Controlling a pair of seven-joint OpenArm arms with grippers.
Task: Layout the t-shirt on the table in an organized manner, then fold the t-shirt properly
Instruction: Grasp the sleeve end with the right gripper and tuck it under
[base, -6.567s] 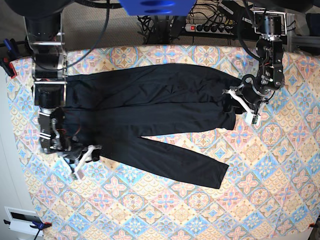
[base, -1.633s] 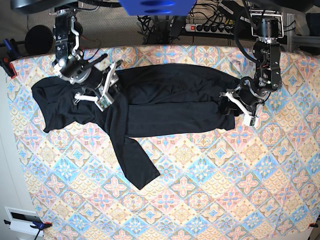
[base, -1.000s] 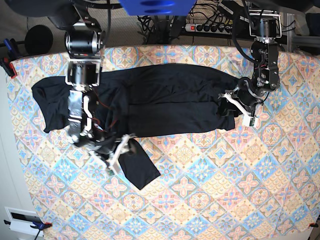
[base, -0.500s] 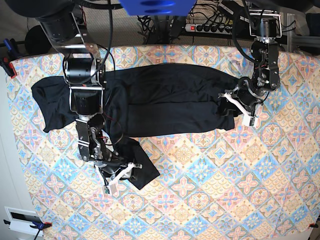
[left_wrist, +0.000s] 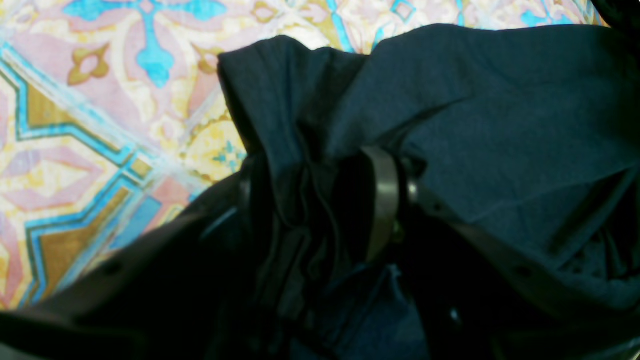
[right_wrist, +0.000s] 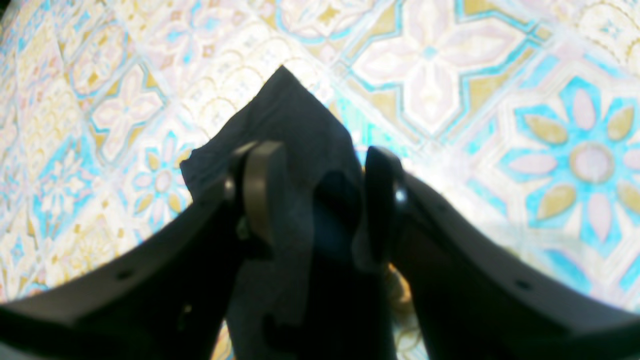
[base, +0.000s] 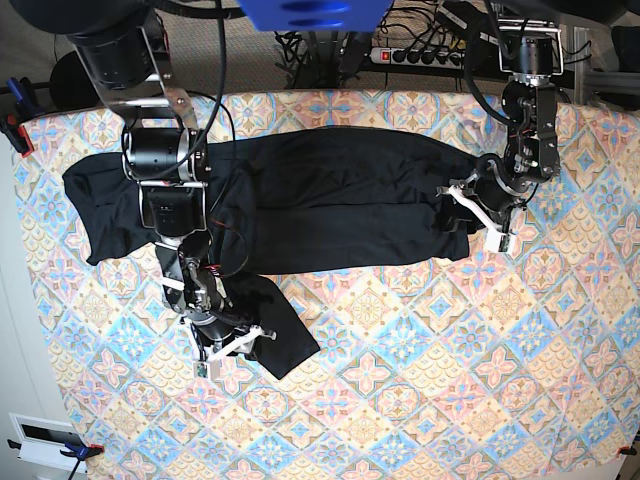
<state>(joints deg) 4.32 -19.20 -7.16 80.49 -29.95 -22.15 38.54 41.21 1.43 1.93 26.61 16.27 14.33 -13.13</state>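
On the patterned surface (base: 420, 400) the t-shirt (base: 330, 195) lies as a long black band across the far half, bunched rather than flat; one loose flap (base: 275, 335) trails toward the near side at the base view's left.

Left gripper (base: 478, 213): sits at the band's end on the base view's right; wrist view shows a gathered wad of black fabric (left_wrist: 300, 210) between the fingers (left_wrist: 381, 200), fingers part open around it; cloth fans out beyond the tips onto the tiles.

Right gripper (base: 232, 345): low over the trailing flap; wrist view shows a pointed corner of the cloth (right_wrist: 295, 120) running up between the fingers (right_wrist: 260, 185); fingers part open over that corner, not yet gripping it.

Step in hand, by my reading: still the layout stage; garment not yet spread, no fold made.

Next move calls for: closing on the corner, then carrying it outward and away from the band so the flap opens flat; left end pinned as an anchor; pull slow and low so thin fabric does not slip out or drag the whole band.
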